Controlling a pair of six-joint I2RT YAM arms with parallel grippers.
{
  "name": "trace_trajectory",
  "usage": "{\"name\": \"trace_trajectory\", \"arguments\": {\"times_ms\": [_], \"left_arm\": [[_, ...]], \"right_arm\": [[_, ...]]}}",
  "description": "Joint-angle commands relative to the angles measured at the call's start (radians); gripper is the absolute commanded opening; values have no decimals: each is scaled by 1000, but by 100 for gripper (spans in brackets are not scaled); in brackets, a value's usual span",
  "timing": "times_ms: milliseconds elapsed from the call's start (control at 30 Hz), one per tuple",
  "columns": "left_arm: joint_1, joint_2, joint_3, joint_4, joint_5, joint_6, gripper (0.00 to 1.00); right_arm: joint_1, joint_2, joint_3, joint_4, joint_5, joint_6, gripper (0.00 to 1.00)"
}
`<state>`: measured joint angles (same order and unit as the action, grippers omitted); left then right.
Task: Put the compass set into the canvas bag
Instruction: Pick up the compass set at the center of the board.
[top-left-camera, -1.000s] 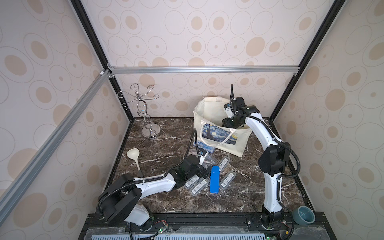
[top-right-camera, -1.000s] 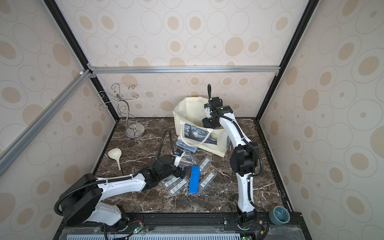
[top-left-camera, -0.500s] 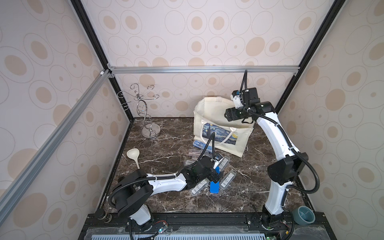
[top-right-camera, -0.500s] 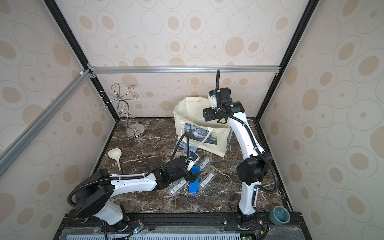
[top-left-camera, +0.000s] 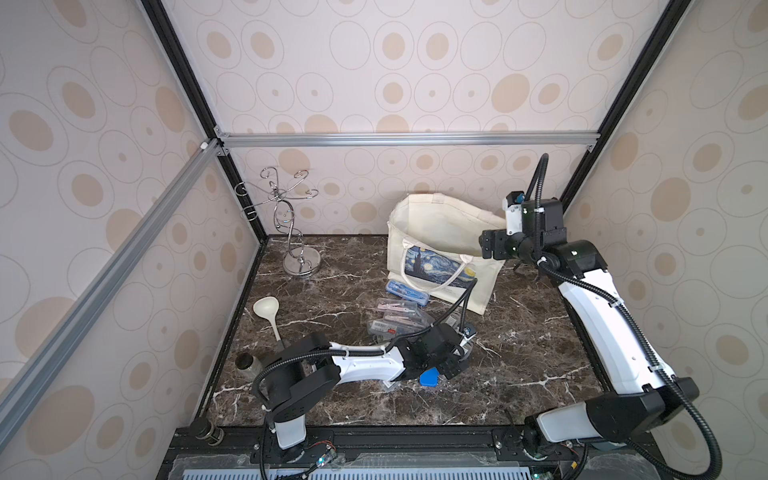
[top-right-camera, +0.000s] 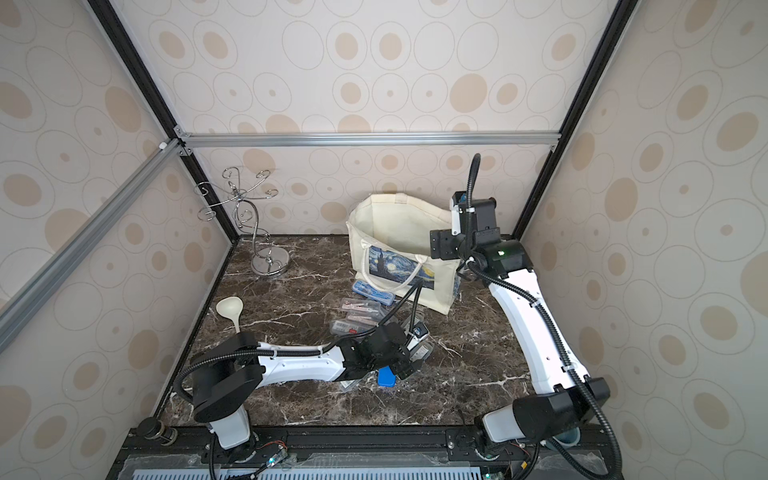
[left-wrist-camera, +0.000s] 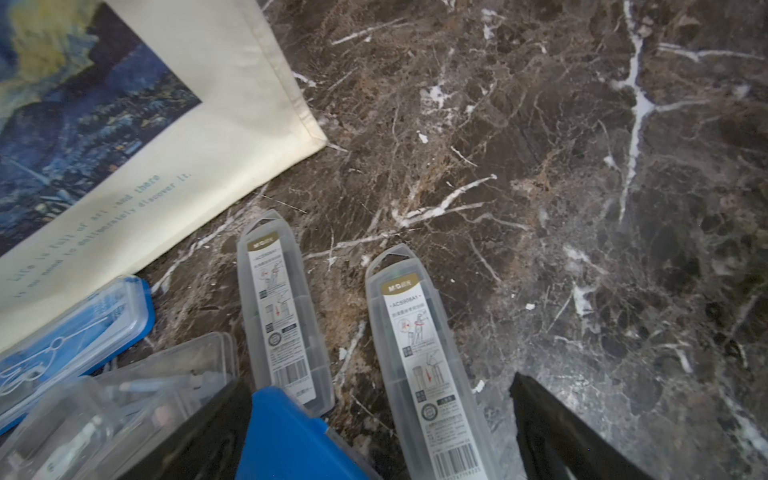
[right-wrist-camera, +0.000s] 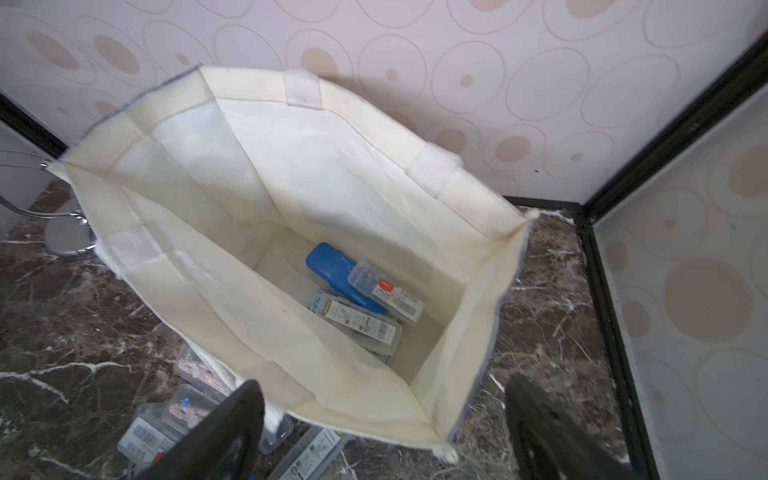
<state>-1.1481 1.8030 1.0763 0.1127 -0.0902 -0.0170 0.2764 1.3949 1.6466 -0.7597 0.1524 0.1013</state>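
Reaching farther right than 1 second ago, left gripper (left-wrist-camera: 376, 386), jaws apart, flanks a blue compass set (left-wrist-camera: 286, 436) near the canvas bag (top-left-camera: 436, 220); more compass sets (right-wrist-camera: 353, 291) lie inside it; above its rim, right gripper (right-wrist-camera: 384, 380) gapes empty.

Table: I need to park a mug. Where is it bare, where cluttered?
Bare: between the stand and the bag; between the cases and the right arm, down to the front edge. Crowded: in front of the bag, where the cases lie by the left arm.
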Motion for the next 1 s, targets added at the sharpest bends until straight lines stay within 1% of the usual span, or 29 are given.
{"name": "trace_trajectory", "arguments": {"times_ms": [0, 167, 300, 467, 633, 833, 900, 933, 967], "left_arm": [[-16, 48, 88, -130, 24, 42, 94], [-18, 130, 199, -280, 68, 44, 89], [-19, 186, 255, -371, 60, 58, 85], [-19, 269, 343, -501, 69, 65, 75], [-18, 319, 389, -560, 79, 68, 69], [-18, 352, 428, -602, 84, 60, 51], [-18, 352, 429, -600, 81, 58, 48], [-18, 352, 429, -595, 80, 58, 43], [-19, 349, 427, -588, 74, 58, 41]], "right_arm": [[-20, -83, -70, 12, 117, 47, 93], [-25, -181, -174, -8, 215, 89, 93], [-25, -239, -232, 3, 213, 104, 93], [-25, -290, -277, 17, 207, 113, 93], [-25, -334, -304, 37, 200, 112, 93], [-25, -367, -315, 52, 201, 108, 93], [-25, -373, -320, 57, 196, 108, 93], [-26, -376, -321, 59, 194, 109, 93], [-25, -378, -325, 63, 191, 108, 93]]}}
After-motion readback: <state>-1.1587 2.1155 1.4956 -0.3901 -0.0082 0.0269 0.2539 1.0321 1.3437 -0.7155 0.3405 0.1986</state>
